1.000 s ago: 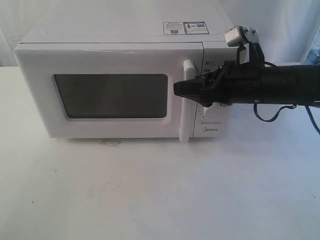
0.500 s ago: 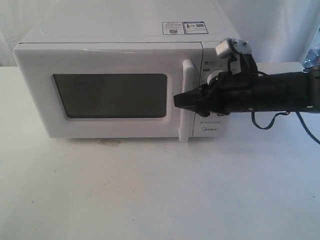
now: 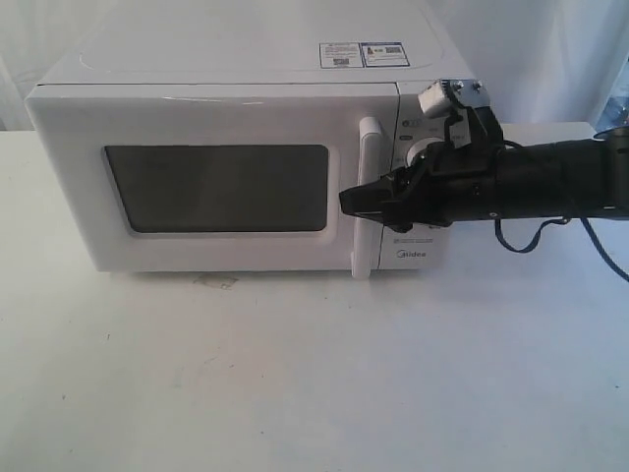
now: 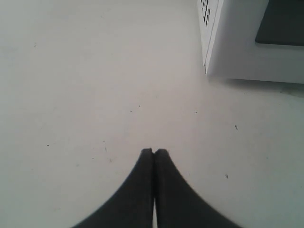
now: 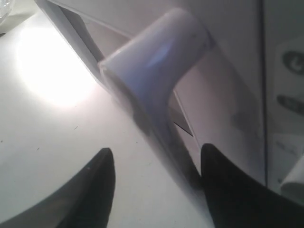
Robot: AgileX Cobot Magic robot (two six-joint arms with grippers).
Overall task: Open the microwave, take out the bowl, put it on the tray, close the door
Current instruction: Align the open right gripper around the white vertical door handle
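The bare white tabletop [image 3: 295,393] filled the foreground, with one small pale stain [image 3: 218,282] just in front of the appliance. In the left wrist view, the black left end effector [image 4: 154,152] hung over this surface with its two fingertips pressed together and nothing between them. A lower corner of the white boxy countertop microwave [image 4: 237,52] stood near it.

Further back, the black right end effector [image 3: 359,202] reached in from the right, level with the middle of the tall white vertical bar handle [image 3: 371,147]. The right wrist view showed this end effector [image 5: 156,148] released, with its dark fingers [image 5: 95,190] spread on either side of the handle [image 5: 152,71]. Tabletop was visible between one finger and the bar, so it was not clamped. A black cable [image 3: 521,236] looped beneath the arm, and a small white camera block [image 3: 447,96] sat on top of the wrist.

The microwave [image 3: 246,59] stood on the tabletop, facing the camera. Its white front door [image 3: 216,118] was shut flush, and nothing could be made out through the dark rectangular window [image 3: 216,189]. On the narrow control panel to the right of the handle, a round white knob [image 3: 418,152] showed above the arm. The word "Midea" [image 3: 411,259] was legible near the bottom. Two rectangular stickers [image 3: 364,54] lay on the top, near its right front, with print too small to read.
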